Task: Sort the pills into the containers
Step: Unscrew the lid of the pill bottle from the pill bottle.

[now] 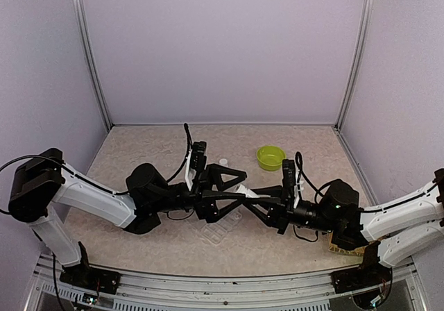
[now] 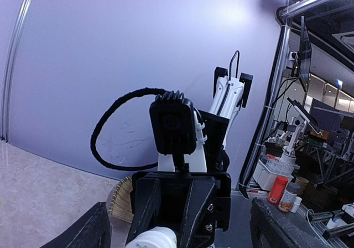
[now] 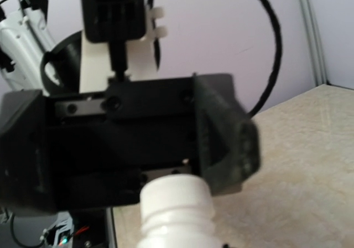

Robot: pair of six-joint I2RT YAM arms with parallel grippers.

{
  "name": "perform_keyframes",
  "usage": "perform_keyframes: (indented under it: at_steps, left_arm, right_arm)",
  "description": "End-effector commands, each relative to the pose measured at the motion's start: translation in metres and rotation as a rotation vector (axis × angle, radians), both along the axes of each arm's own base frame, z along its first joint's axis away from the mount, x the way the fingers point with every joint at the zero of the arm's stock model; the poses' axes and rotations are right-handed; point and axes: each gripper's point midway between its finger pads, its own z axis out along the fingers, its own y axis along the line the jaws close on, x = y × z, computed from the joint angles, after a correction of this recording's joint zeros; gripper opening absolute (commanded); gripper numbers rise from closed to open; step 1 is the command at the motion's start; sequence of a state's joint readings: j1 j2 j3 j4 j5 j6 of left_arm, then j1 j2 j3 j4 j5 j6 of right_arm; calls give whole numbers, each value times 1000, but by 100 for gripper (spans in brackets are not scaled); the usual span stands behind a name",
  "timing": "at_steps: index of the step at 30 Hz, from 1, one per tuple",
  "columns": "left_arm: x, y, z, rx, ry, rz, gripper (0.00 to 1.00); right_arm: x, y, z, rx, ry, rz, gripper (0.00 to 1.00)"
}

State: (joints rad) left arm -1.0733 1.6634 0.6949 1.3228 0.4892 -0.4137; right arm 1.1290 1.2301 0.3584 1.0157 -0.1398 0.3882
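My right gripper (image 1: 255, 198) is shut on a small white bottle (image 1: 248, 191), held sideways above the middle of the table. Its capped end points at my left gripper (image 1: 234, 186). That gripper stands open, one finger (image 3: 227, 143) close beside the bottle's cap. In the left wrist view its wide-apart fingers (image 2: 83, 231) frame the right gripper's black body and the bottle (image 2: 155, 238). The clear pill box with the containers (image 1: 222, 231) lies flat under the two grippers. No pills show in any view.
A lime-green bowl (image 1: 270, 157) sits at the back right. A small white cap (image 1: 223, 162) lies behind the left gripper. A tan woven mat (image 1: 338, 244) sits under the right arm. Purple walls enclose the table on three sides.
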Motion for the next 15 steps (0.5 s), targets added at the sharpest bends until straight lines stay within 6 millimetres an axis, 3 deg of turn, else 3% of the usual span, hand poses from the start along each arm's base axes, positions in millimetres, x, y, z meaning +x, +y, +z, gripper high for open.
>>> perform_keyframes:
  at_steps: [1, 7, 15]
  left_arm:
    - [-4, 1, 0, -11, -22, -10, 84]
    - [0, -2, -2, -4, -13, 0, 84]
    - [-1, -1, -1, -3, -14, 3, 71]
  right_arm:
    - [7, -9, 21, 67, -16, -51, 25]
    - [5, -4, 22, 56, -23, -26, 25]
    - [21, -16, 14, 39, 14, -141, 24]
